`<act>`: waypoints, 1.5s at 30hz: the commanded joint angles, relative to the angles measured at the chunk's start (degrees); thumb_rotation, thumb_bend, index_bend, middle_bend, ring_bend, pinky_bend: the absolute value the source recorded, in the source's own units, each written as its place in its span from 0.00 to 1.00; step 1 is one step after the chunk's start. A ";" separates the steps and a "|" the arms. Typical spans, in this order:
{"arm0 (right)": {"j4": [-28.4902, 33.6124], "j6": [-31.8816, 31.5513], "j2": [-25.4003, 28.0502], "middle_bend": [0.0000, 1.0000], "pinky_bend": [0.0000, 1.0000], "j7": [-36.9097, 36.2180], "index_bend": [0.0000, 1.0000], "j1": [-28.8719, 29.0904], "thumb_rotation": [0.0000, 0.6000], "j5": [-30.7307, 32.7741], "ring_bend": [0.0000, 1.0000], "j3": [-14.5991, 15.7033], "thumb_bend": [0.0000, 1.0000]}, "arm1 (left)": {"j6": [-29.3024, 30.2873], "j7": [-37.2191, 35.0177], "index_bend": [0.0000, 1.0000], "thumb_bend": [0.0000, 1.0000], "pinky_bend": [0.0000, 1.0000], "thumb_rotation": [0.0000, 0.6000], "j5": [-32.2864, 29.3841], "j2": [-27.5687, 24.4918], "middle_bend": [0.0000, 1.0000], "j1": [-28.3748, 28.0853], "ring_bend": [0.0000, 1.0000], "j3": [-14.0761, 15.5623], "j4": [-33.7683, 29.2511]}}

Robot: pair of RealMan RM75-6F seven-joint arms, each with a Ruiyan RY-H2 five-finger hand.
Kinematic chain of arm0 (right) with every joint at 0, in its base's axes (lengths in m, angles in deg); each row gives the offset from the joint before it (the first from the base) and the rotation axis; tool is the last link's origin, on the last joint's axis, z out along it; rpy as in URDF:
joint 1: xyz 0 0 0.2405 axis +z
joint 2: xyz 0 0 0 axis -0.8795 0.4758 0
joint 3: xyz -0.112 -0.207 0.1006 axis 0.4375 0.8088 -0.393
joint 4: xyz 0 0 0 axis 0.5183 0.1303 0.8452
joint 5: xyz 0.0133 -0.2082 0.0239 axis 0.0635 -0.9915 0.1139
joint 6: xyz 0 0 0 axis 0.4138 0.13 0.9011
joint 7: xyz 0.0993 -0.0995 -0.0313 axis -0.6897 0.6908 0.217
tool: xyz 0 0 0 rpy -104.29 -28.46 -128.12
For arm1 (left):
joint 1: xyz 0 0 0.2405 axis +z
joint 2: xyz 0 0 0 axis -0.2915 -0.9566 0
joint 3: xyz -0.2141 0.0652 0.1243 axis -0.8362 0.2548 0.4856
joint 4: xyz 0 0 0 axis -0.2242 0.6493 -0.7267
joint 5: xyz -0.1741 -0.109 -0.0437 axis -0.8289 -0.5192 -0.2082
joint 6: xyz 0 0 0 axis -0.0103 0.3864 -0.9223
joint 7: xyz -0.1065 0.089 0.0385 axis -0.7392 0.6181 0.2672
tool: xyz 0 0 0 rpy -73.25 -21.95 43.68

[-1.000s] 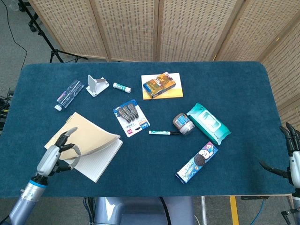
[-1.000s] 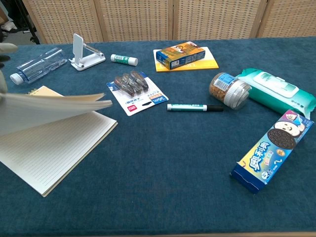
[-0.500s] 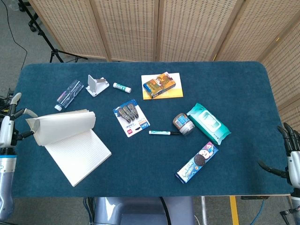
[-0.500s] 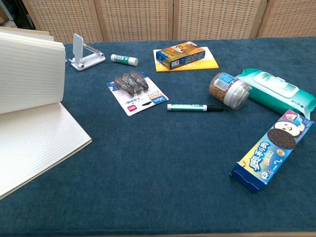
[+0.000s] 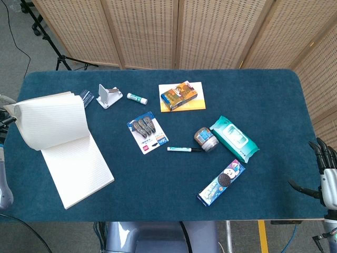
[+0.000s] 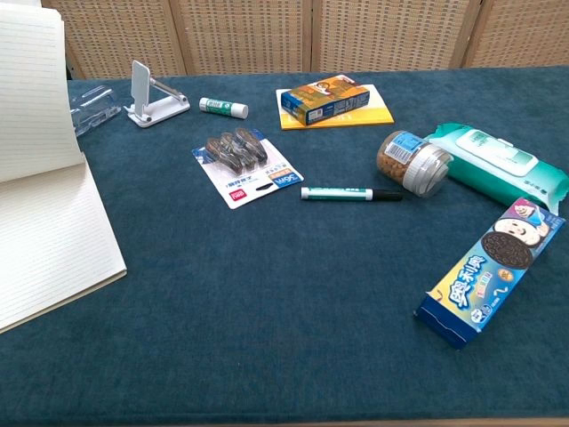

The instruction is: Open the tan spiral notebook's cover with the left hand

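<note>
White lined paper faces up from the tan spiral notebook [image 5: 63, 153] at the near-left corner of the blue felt table [image 5: 174, 179], with the cover and a sheaf of pages [image 5: 50, 120] lifted into a raised curl over its far end. The opening step looks nearly done; what remains, I judge, is to lay that raised sheaf flat beyond the notebook, toward the crumpled clear plastic bottle [image 5: 85, 95] just behind it, and let go without dragging the book.

At the notebook's far-left edge, the left hand [image 5: 6, 120] barely shows at the frame border. It seems to meet the sheaf's corner there, but how far its fingers are spread, and whether they pinch the paper, I cannot tell.

Well apart from the notebook, off the table's near-right corner, the right hand [image 5: 325, 176] hangs with fingers apart, holding nothing.
</note>
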 commanded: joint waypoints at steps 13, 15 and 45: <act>-1.33 3.58 -2.05 0.00 0.00 3.84 0.08 1.65 1.00 3.21 0.00 -0.65 0.00 | -19.38 9.13 0.80 0.55 0.00 1.00 -9.91 13.21 0.00 -9.93 0.00 -5.62 32.26; -1.55 3.94 -2.23 0.00 0.00 4.15 0.08 1.79 1.00 3.43 0.00 -0.63 0.00 | -20.96 11.43 0.80 0.55 0.00 1.00 -10.40 14.41 0.00 -10.56 0.00 -5.96 35.46; -1.06 1.32 -1.91 0.00 0.00 2.64 0.08 1.12 1.00 0.25 0.00 0.10 0.00 | 10.97 -8.62 0.00 0.00 0.00 1.00 10.38 0.99 0.00 2.89 0.00 6.98 15.92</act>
